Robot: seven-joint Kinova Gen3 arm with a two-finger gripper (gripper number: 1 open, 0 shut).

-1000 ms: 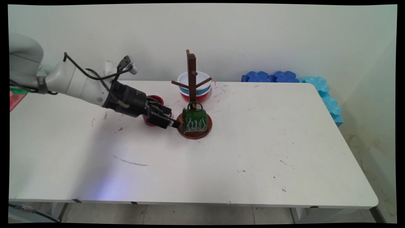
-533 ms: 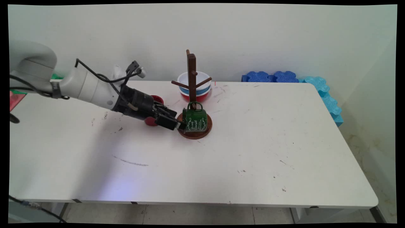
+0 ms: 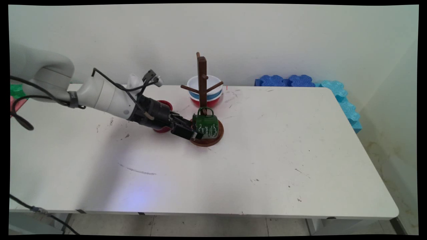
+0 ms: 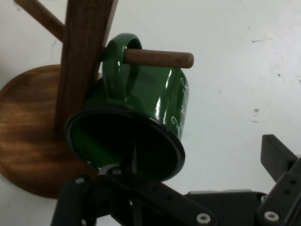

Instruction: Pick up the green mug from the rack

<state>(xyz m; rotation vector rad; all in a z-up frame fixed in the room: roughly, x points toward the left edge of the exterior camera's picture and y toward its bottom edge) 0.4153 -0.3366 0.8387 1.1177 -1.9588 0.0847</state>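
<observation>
The gripper reaches in from the left, low over the white tabletop, and meets the green enamel mug at its open mouth. The mug hangs by its handle on a low peg of the wooden mug tree, tilted on its side with the rim facing the arm and its white lettering toward the camera. In the hand view the gripper stands spread: one finger goes in at the lower edge of the mug's dark opening while the other sits well off to the right, outside the wall, so the rim lies between them and is not pinched. There the handle loops round a short round peg that juts from the upright post, and the mug's body hangs just above the tree's round wooden base. Behind the gripper's wrist, a red cup stands on the tabletop, mostly hidden by the arm. Past the tree, near the wall, a stack of bowls shows white over blue over red. Blue foam pieces lie along the far right edge beside the tabletop.
</observation>
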